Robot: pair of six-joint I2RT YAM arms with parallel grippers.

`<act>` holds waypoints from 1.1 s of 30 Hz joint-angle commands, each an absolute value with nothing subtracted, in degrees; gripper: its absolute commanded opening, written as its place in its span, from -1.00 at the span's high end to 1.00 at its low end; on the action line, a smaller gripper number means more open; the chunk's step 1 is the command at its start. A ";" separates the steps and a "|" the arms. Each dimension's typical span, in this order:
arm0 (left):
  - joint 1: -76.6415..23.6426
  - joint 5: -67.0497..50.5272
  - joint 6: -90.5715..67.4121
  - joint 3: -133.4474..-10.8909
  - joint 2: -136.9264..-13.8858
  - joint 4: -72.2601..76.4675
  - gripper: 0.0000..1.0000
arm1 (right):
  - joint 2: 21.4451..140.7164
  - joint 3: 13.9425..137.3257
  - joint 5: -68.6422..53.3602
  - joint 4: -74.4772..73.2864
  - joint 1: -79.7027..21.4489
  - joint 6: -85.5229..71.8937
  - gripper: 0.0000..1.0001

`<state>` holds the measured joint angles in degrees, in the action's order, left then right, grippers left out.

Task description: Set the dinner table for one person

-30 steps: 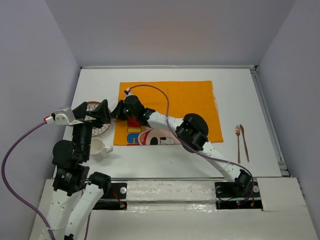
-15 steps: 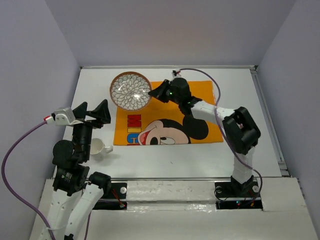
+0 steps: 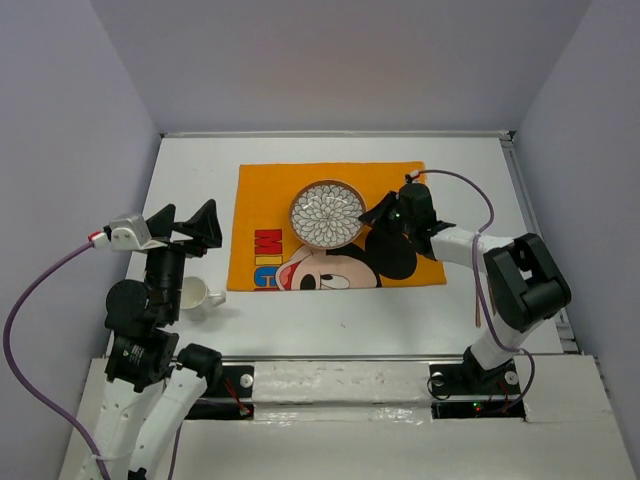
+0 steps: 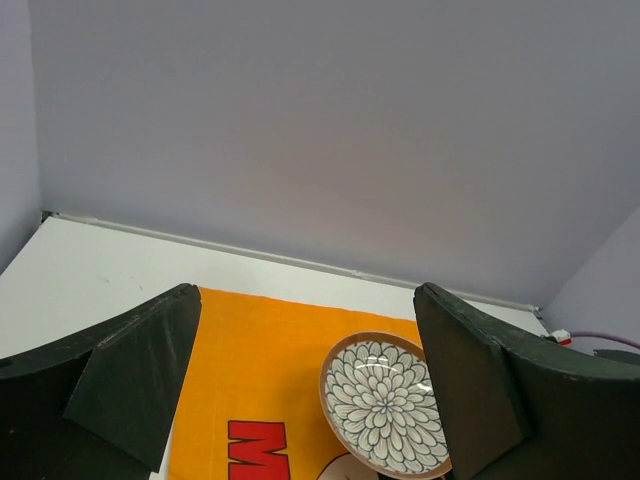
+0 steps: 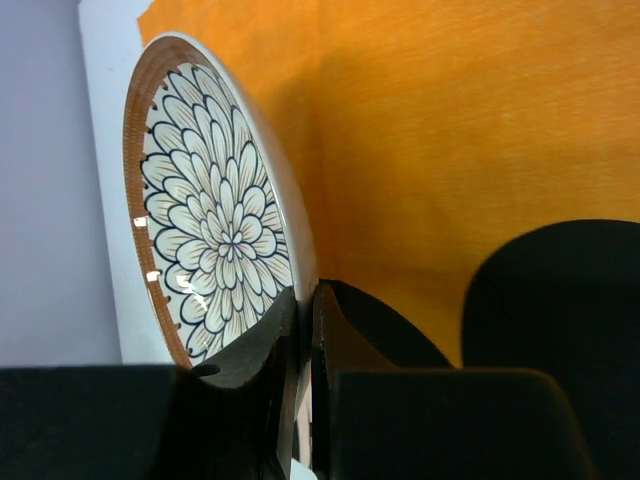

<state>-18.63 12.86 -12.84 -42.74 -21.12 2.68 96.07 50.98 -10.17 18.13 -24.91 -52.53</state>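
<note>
A round plate (image 3: 327,214) with a flower pattern and brown rim is over the orange Mickey Mouse placemat (image 3: 270,185), which lies on the white dinner table (image 3: 190,170). My right gripper (image 3: 372,215) is shut on the plate's right rim; the right wrist view shows its fingers (image 5: 255,345) pinching the rim of the plate (image 5: 215,240). My left gripper (image 3: 195,228) is open and empty above the table's left side, with a white mug (image 3: 197,295) on the table beside the arm. The plate also shows in the left wrist view (image 4: 385,405) between the fingers (image 4: 135,385).
A copper fork (image 3: 476,285) and knife (image 3: 488,283) lie side by side on the table right of the placemat. The right arm's purple cable (image 3: 470,195) arcs over the placemat's right edge. Grey walls enclose the table.
My right gripper carried the plate from the table's left side up past the placemat's far left corner, then right and nearer, over the placemat's middle. The left arm has not moved.
</note>
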 commanded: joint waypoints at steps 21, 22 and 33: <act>-18.72 12.30 -11.69 -42.28 -21.45 4.48 -0.98 | 100.02 50.89 -13.80 30.59 -21.01 -54.32 1.00; -18.72 12.30 -11.60 -42.28 -21.45 4.48 -0.98 | 100.28 50.89 -13.71 30.06 -21.01 -54.32 0.95; -18.54 12.39 -11.69 -42.28 -21.27 4.48 -0.98 | 97.92 50.63 -10.12 21.29 -21.01 -51.08 -0.29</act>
<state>-18.63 12.67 -12.67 -42.74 -21.21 2.50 102.32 49.69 -12.43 21.02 -21.34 -53.30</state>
